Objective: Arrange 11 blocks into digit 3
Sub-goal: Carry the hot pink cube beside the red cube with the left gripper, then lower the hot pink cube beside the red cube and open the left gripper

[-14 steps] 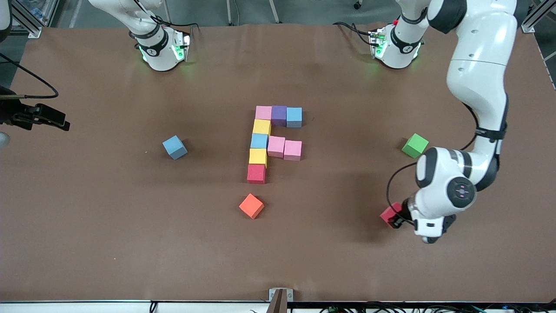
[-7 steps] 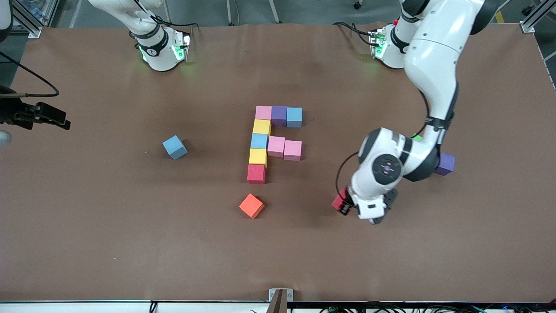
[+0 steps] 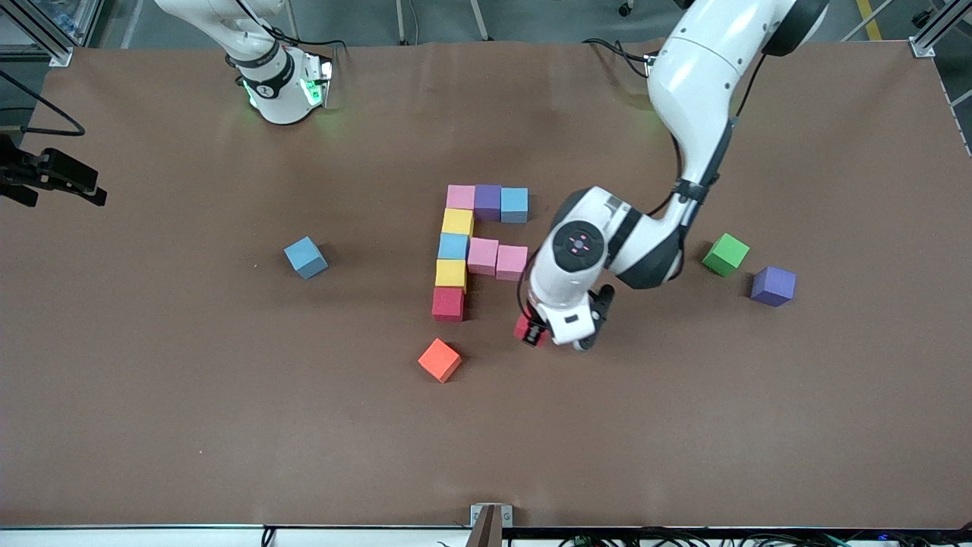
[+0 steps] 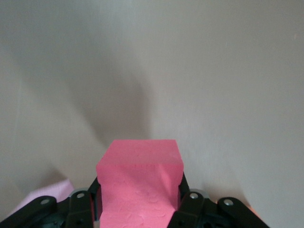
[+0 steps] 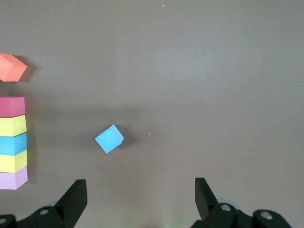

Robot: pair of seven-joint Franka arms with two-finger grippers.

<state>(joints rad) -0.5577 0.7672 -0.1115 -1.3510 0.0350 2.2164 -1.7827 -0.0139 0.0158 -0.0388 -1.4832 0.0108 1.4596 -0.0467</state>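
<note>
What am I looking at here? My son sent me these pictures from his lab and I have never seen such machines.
These are two white robot arms bolted to a brown table. One picture looks down from a high camera facing them; the other two come from cameras on each arm's wrist.

The left gripper is shut on a small red foam cube, carried over the table beside an unfinished figure of nine touching coloured cubes. Its wrist picture shows that cube up close between the black fingers.

The right gripper waits open at its end of the table, well away from a loose blue cube.

Also loose are an orange cube, a green cube and a purple cube.
</note>
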